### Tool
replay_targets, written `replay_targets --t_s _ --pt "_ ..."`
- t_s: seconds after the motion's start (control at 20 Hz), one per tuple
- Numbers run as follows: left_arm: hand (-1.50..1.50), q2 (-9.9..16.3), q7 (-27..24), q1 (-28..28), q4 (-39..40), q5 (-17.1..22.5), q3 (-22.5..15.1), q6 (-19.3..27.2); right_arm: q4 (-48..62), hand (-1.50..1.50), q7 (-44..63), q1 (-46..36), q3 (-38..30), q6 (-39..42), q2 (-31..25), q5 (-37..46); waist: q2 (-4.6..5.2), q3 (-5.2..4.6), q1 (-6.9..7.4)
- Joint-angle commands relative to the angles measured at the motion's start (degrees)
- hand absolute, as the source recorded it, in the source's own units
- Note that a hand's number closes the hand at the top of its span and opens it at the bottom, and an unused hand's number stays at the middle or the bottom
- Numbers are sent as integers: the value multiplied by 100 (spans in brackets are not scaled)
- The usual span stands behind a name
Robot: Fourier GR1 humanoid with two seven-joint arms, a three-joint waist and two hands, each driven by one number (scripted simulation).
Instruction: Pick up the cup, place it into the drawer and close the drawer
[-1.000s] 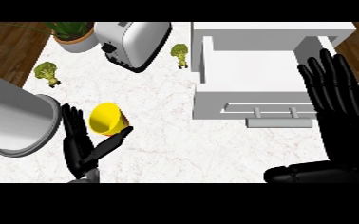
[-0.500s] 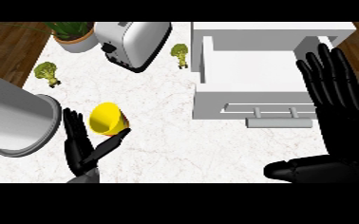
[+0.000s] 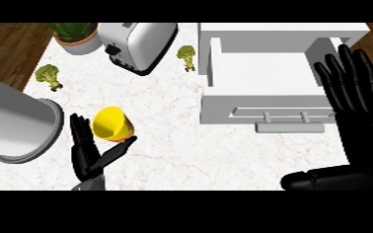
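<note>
L hand (image 3: 91, 153) is cupping the cup (image 3: 111, 124) btwn spread fingers & thumb, hiding its base. R hand (image 3: 351, 96) is resting over the drawer (image 3: 262, 86), fingers straight, spread, covering its right edge.

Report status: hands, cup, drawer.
Left hand open beside yellow cup, not gripping. Right hand open at drawer edge. Drawer open, path unobstructed.

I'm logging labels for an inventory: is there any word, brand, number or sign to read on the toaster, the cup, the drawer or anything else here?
None can be read.
The silver toaster, the open white drawer and the grey round pot all show plain surfaces with no text; the yellow cup has a red-orange marking too small to read.
</note>
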Motion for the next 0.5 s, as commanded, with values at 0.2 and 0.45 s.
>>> replay_targets --t_s 0.2,0.45 --pt "-150 72 -600 -809 1247 365 503 -510 127 -150 133 -312 83 -93 31 102 9 -2 -8" --pt "-150 289 -460 -1315 1767 486 646 -838 -167 -150 237 -72 114 -64 29 68 10 -3 -28"
